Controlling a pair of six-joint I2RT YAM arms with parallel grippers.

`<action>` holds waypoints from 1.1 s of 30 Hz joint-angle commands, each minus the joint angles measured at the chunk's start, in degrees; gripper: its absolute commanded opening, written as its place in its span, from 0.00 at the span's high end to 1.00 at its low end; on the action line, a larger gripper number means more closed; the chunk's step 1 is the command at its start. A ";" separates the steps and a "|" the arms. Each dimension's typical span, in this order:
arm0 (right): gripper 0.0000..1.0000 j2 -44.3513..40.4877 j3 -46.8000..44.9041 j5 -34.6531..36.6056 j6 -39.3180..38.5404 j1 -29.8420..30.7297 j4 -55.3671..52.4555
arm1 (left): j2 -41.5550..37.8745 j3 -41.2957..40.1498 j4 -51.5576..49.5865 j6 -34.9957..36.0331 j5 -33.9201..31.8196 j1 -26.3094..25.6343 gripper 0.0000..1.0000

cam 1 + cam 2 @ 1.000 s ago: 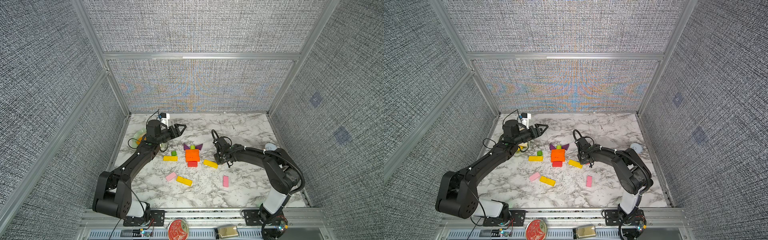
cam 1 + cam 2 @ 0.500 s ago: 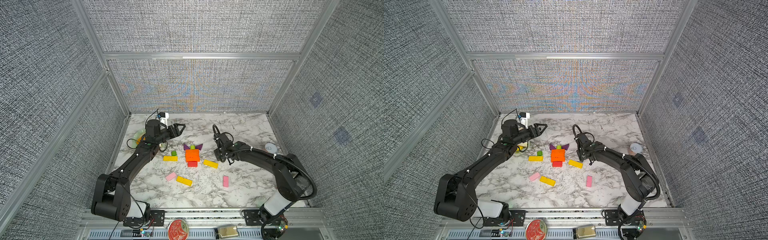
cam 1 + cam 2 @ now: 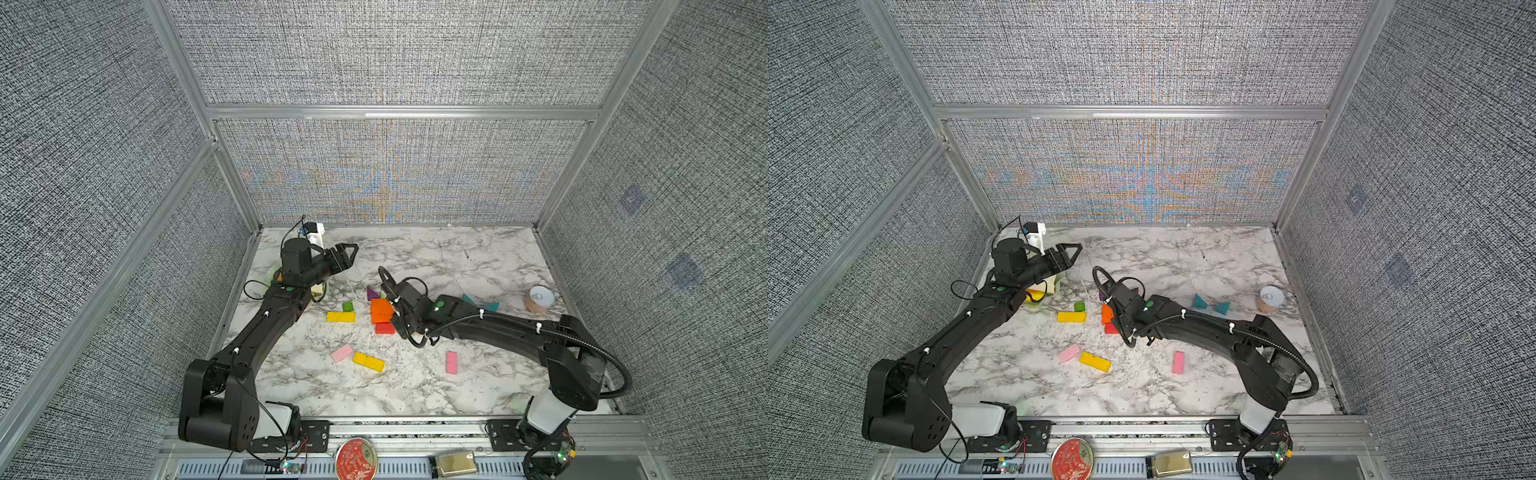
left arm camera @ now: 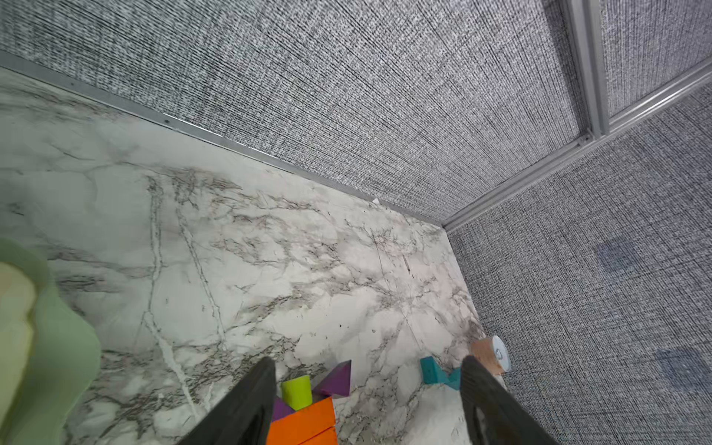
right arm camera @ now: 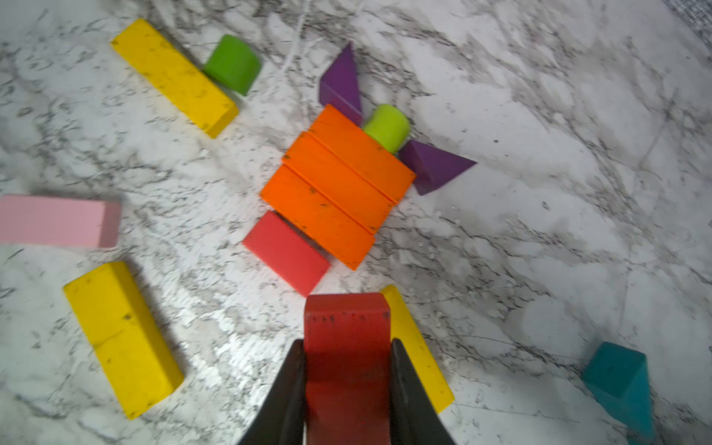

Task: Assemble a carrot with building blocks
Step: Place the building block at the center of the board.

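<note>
Three orange bars (image 5: 339, 185) lie side by side, with a light green stub (image 5: 387, 127) and two purple triangles (image 5: 343, 84) at one end and a pale red block (image 5: 287, 252) at the other. My right gripper (image 5: 346, 346) is shut on a dark red block (image 5: 346, 319), held well above the table near the pale red block and over a yellow bar (image 5: 420, 354). In both top views the right wrist (image 3: 409, 301) covers the right edge of the orange bars (image 3: 380, 311). My left gripper (image 4: 368, 362) hangs open and empty above the back left of the table (image 3: 347, 253).
Loose on the marble table are three yellow bars (image 3: 340, 317) (image 3: 368, 361), a dark green stub (image 3: 348, 306), two pink bars (image 3: 342, 353) (image 3: 451, 362) and teal triangles (image 3: 478, 301). A jar (image 3: 538, 299) lies at the right wall. A green plate with bread (image 3: 1044, 291) sits under the left arm.
My right arm has swung left, so its wrist now sits over the right edge of the orange bars and hides the yellow bar beside them. The left arm has barely moved.
</note>
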 commanded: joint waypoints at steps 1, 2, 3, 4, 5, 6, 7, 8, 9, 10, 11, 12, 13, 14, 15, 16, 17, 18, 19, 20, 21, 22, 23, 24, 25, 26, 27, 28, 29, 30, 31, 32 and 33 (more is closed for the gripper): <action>0.79 0.84 -0.09 -2.78 -0.91 3.13 0.82 | -0.59 0.19 -0.42 0.79 -1.39 1.17 0.24; 0.79 1.44 -0.20 -3.17 -1.44 4.12 1.03 | -0.66 0.10 -0.42 0.80 -1.56 1.46 0.24; 0.79 2.07 -0.20 -3.28 -1.76 4.97 1.05 | -0.56 0.02 -0.28 0.59 -1.49 1.75 0.23; 0.79 2.73 -0.20 -3.47 -1.95 5.42 1.11 | -0.36 0.02 -0.12 0.45 -1.18 1.90 0.24; 0.79 3.46 -0.42 -4.17 -2.18 5.71 1.37 | -0.20 0.01 0.02 0.28 -0.78 1.99 0.23; 0.79 4.08 -0.54 -4.83 -2.43 5.97 1.62 | -0.03 0.06 0.11 0.12 -0.49 2.12 0.23; 0.79 4.71 -0.71 -5.14 -2.79 6.30 1.74 | 0.08 0.01 0.18 0.06 -0.30 2.15 0.24; 0.79 5.40 -0.86 -5.19 -3.16 6.47 1.89 | 0.25 -0.03 0.32 -0.12 -0.14 2.17 0.24; 0.79 6.15 -1.08 -5.29 -3.29 6.42 2.15 | 0.30 -0.15 0.58 -0.32 0.08 2.16 0.24; 0.79 7.09 -0.88 -5.29 -3.67 6.45 1.91 | 0.36 -0.32 0.91 -0.43 0.22 2.21 0.23; 0.79 8.12 -0.27 -5.17 -3.80 6.30 1.45 | 0.44 -0.41 1.12 -0.56 0.42 2.21 0.24; 0.79 9.11 0.65 -5.11 -3.86 6.30 0.96 | 0.63 -0.36 1.13 -0.69 0.50 2.20 0.24; 0.79 9.64 0.93 -5.26 -4.11 6.29 1.29 | 0.72 -0.34 1.28 -0.77 0.65 2.17 0.24; 0.79 10.21 1.15 -5.50 -4.29 6.30 1.46 | 0.80 -0.34 1.28 -0.85 0.86 2.16 0.23; 0.79 10.73 1.41 -5.80 -4.55 6.29 1.39 | 0.93 -0.34 1.29 -0.96 1.08 2.14 0.24; 0.79 11.20 1.56 -5.62 -4.81 6.25 1.50 | 0.87 -0.34 1.30 -1.07 1.24 2.21 0.24; 0.79 11.66 1.57 -5.16 -5.01 6.16 1.41 | 0.87 -0.39 1.46 -1.14 1.40 2.21 0.23; 0.79 12.11 1.56 -4.86 -5.12 5.88 1.24 | 0.85 -0.45 1.73 -1.31 1.51 2.17 0.23; 0.79 12.52 1.47 -4.72 -5.21 5.68 1.17 | 0.83 -0.58 1.97 -1.47 1.70 2.13 0.24; 0.79 12.78 1.47 -4.51 -5.15 5.54 1.07 | 0.86 -0.61 1.99 -1.49 1.74 2.18 0.23; 0.78 13.06 1.42 -4.33 -5.13 5.50 1.04 | 0.85 -0.60 1.99 -1.57 1.76 2.14 0.24; 0.79 13.16 1.25 -4.40 -5.13 5.50 1.32 | 0.86 -0.54 2.05 -1.64 1.85 2.21 0.24; 0.78 13.38 1.21 -4.42 -4.97 5.50 1.46 | 0.85 -0.47 2.07 -1.71 1.91 2.17 0.24; 0.78 13.53 1.19 -4.29 -4.87 5.50 1.52 | 0.77 -0.52 2.08 -1.67 2.03 2.19 0.24; 0.78 13.78 1.20 -4.31 -4.94 5.50 1.66 | 0.61 -0.47 2.03 -1.66 2.07 2.16 0.24; 0.77 13.88 1.35 -4.17 -5.02 5.47 1.72 | 0.53 -0.51 2.02 -1.67 2.06 2.15 0.24; 0.77 14.13 1.53 -3.99 -5.04 5.50 1.87 | 0.43 -0.60 2.06 -1.53 1.91 2.23 0.24; 0.77 14.34 1.77 -3.80 -5.04 5.48 1.83 | 0.29 -0.67 2.08 -1.42 1.66 2.21 0.24; 0.77 14.56 1.96 -3.58 -5.05 5.41 1.90 | 0.25 -0.66 2.05 -1.25 1.49 2.21 0.24; 0.77 14.92 2.27 -3.34 -4.87 5.40 1.87 | 0.35 -0.69 1.91 -1.13 1.21 2.19 0.23; 0.77 15.19 2.26 -3.35 -4.86 5.33 1.85 | 0.48 -0.61 1.74 -1.14 1.19 2.25 0.24; 0.76 15.29 2.26 -3.31 -4.86 5.32 1.83 | 0.59 -0.50 1.58 -1.14 1.34 2.21 0.24; 0.75 15.46 2.17 -2.98 -4.86 5.32 1.86 | 0.70 -0.43 1.63 -1.29 1.68 2.15 0.23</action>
